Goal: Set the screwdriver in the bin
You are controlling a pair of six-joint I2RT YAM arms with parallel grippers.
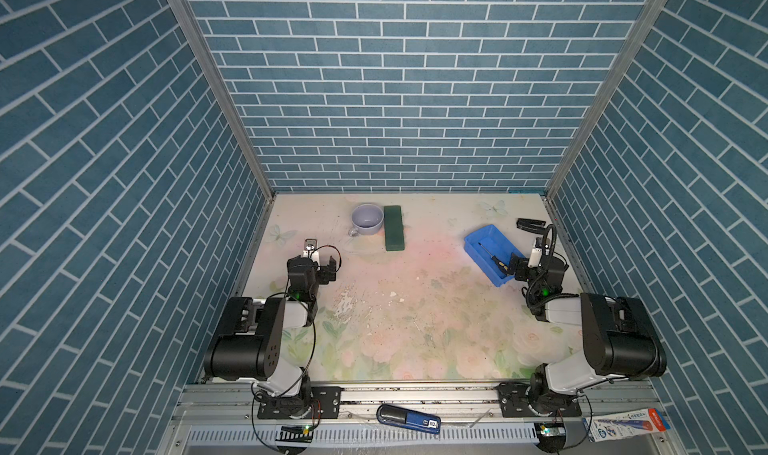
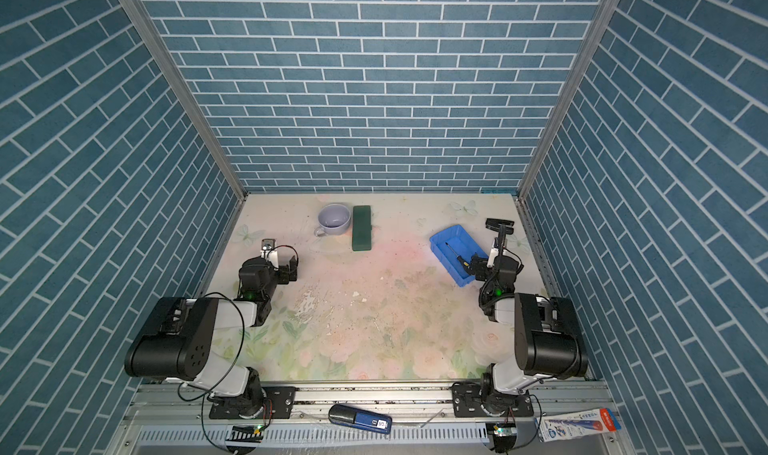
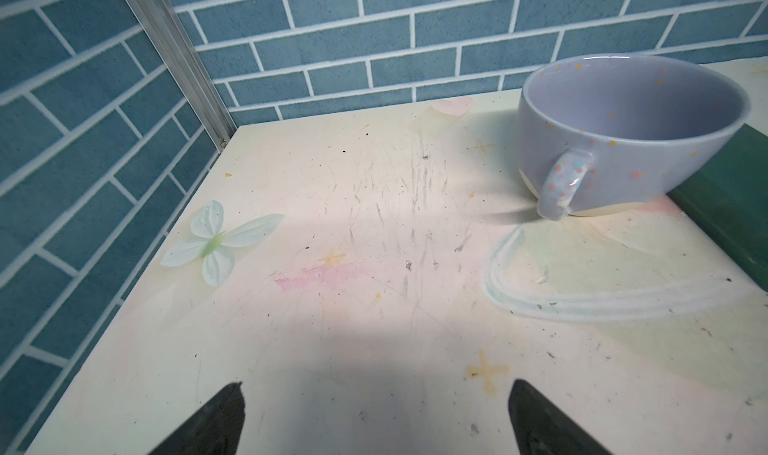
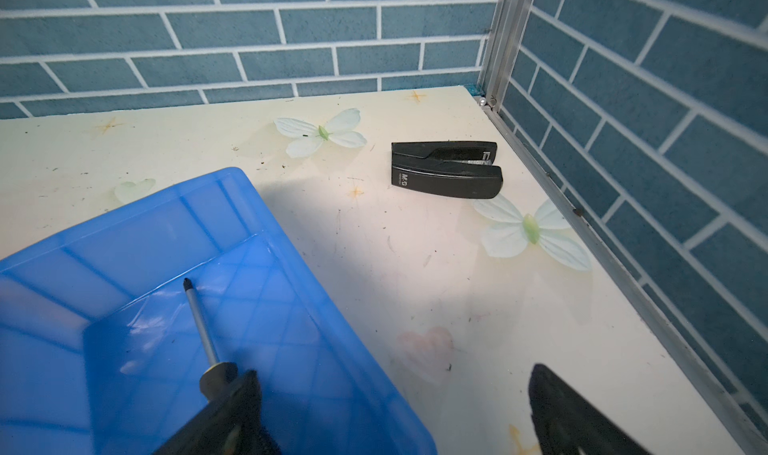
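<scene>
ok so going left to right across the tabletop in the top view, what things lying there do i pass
cup → green block → bin, with the screwdriver lying inside it → black stapler

Bright, even overhead light is falling on the pale floral-printed desk in both top views, and the wide lens is bowing the blue brick walls at the edges. In the left wrist view a soft grey shadow is spreading ahead of the left gripper, and the speckled lavender ceramic cup is casting a faint one. In the right wrist view the translucent bright blue plastic bin is catching white glare, and one finger of the right gripper is blurring.
</scene>
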